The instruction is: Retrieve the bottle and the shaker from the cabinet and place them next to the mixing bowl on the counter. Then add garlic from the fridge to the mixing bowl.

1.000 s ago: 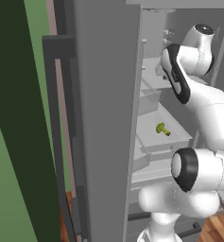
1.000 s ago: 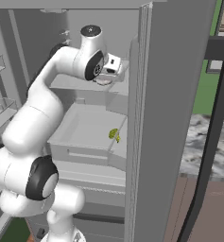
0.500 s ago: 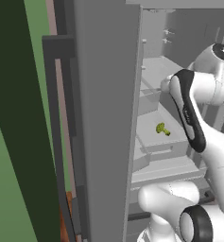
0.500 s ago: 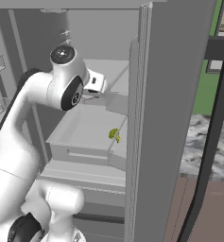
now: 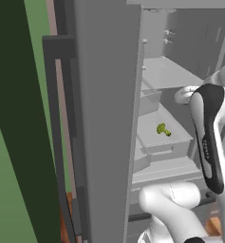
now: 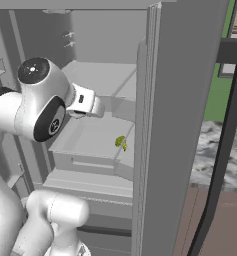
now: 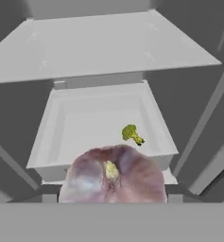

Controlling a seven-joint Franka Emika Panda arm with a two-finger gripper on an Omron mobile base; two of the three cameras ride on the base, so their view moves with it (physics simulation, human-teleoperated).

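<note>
A pinkish-purple garlic bulb (image 7: 112, 176) with a pale yellow stem sits very close to the camera at the bottom of the hand view, hiding the fingertips. My gripper (image 6: 101, 106) is shut on it. The hand hangs in the open fridge, in front of the middle shelf (image 6: 97, 75) and above the white drawer (image 7: 61, 118). In the left base view, the dark-banded forearm (image 5: 206, 137) covers most of the hand.
A small green broccoli floret (image 7: 131, 133) (image 5: 163, 129) (image 6: 120, 142) lies in the drawer's right part. One open fridge door (image 5: 104, 118) stands at the left, and the other at the right. A marbled counter (image 6: 220, 150) lies beyond that right door.
The arm has pulled back from deep in the fridge toward the base and dropped lower, with the garlic still in the gripper. The broccoli has not moved.
</note>
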